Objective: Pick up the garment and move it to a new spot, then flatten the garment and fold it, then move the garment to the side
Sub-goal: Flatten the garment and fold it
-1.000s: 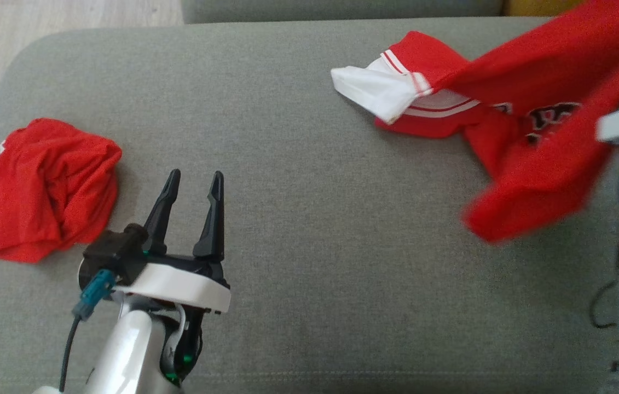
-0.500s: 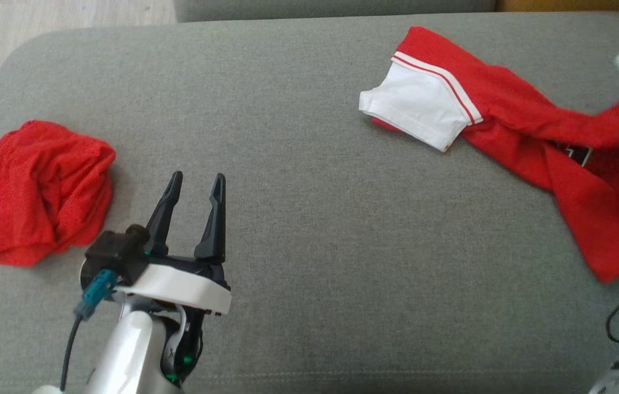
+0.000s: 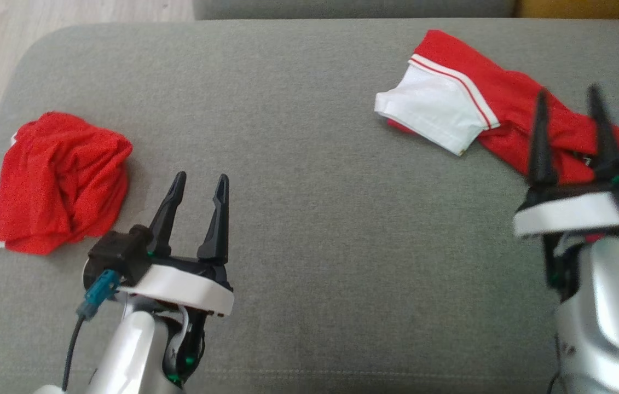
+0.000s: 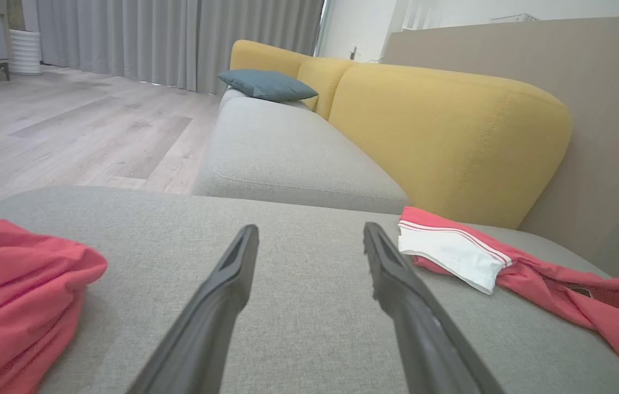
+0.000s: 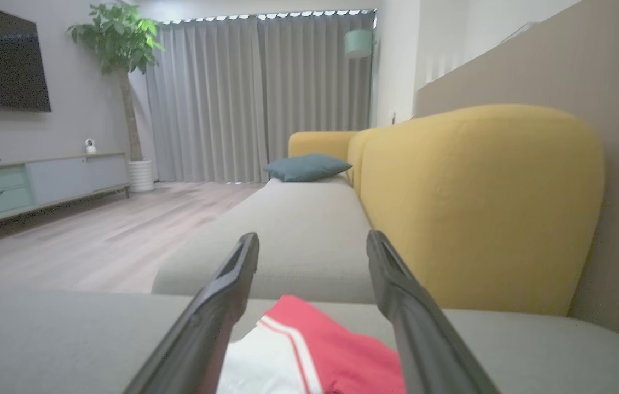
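Shirt [image 3: 468, 76] looks soft, light and floppy, lying bunched at the far right of the couch seat [image 3: 309, 164], so we'd pinch it by the white sleeve [image 3: 429, 109] edge, with our right gripper [image 3: 567, 93] over it and left gripper [image 3: 201, 176] both open, empty.

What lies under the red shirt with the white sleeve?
The red, white-sleeved shirt rests on the grey fabric sofa cushion; anything beneath its folds is covered.
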You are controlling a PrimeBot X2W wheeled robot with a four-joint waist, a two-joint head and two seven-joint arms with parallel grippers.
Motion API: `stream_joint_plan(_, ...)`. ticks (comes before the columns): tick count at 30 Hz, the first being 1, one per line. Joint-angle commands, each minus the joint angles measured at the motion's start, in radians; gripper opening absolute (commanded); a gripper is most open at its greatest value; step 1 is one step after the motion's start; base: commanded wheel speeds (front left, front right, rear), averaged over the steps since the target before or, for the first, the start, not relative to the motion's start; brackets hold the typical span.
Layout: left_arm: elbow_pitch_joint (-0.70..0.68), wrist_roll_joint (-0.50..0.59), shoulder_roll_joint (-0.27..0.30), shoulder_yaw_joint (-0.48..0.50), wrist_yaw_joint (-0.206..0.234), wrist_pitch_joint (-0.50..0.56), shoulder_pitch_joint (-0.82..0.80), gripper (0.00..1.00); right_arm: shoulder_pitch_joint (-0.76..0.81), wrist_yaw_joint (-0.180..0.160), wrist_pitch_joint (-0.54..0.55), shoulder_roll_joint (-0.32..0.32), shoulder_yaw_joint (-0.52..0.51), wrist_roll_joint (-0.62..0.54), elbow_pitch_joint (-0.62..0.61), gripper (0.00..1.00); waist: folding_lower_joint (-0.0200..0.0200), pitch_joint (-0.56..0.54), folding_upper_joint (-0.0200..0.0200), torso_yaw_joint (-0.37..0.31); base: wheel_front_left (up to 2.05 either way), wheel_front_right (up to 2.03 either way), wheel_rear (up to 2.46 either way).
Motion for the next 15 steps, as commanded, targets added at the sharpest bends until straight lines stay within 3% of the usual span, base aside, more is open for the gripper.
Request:
stream_joint_plan(1,-0.038,-0.002,0.010,0.020,0.003,-0.005,-0.041,1.00,0.002,0.007,-0.009,0.002,0.056,0.002,-0.030,1.00,0.0000,0.014,-0.0001,0.019,0.00,0.00,0.00)
stream_joint_plan(9,-0.042,-0.014,0.010,0.001,0.006,-0.005,-0.065,1.00,-0.016,0.007,-0.006,0.002,0.142,-0.092,0.063,1.00,0.0000,0.072,-0.0001,0.082,0.00,0.00,0.00)
stream_joint_plan(15,-0.043,-0.029,0.010,-0.027,0.008,-0.005,-0.093,1.00,-0.106,0.007,0.020,-0.011,0.113,-0.232,0.222,1.00,0.0000,0.128,-0.0001,0.158,0.00,0.00,0.00)
